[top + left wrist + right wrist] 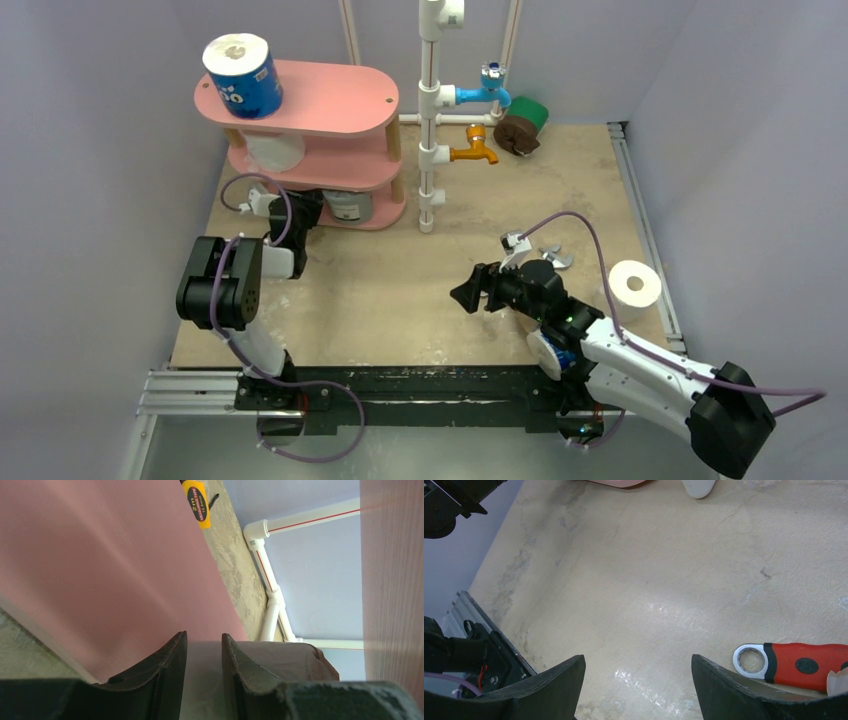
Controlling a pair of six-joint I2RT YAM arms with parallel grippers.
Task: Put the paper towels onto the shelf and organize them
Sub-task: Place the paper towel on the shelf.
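L tool (203, 641): jaws almost together, only a narrow gap. Smth pale fills the gap; can't tell if it's pinched or just behind. Fingers (165, 672) dark and curved. The tool is pushed into the bottom tier of the shelf (330, 100), w/ pink boards on both sides in the wrist view. Grey-wrapped roll (350, 205) stands on that bottom tier just beside the tool tip; touching or not, can't tell. Past the shelf, wrist view shows a yellow tape measure (198, 502) lying on the surface (400, 290).

Rest of shelf: bare white roll (275, 150) on mid tier, left end. Blue-print roll (243, 75) upright on top tier, left end, core facing up.

R tool (638, 672): jaws wide apart, nothing btw them, over bare surface right of centre, pointing left. Red-handled wrench (796, 664) lies flat on the surface just off to one side of it, ring end toward the tool.

Further out: loose white roll (635, 288) upright on the surface near the right edge, beside the R arm, well apart from the shelf. Green roll (533, 112) and brown roll (515, 135) at the far back, touching each other, just right of the white pipe frame (430, 120) w/ its blue tap (485, 92) and orange tap (472, 150).
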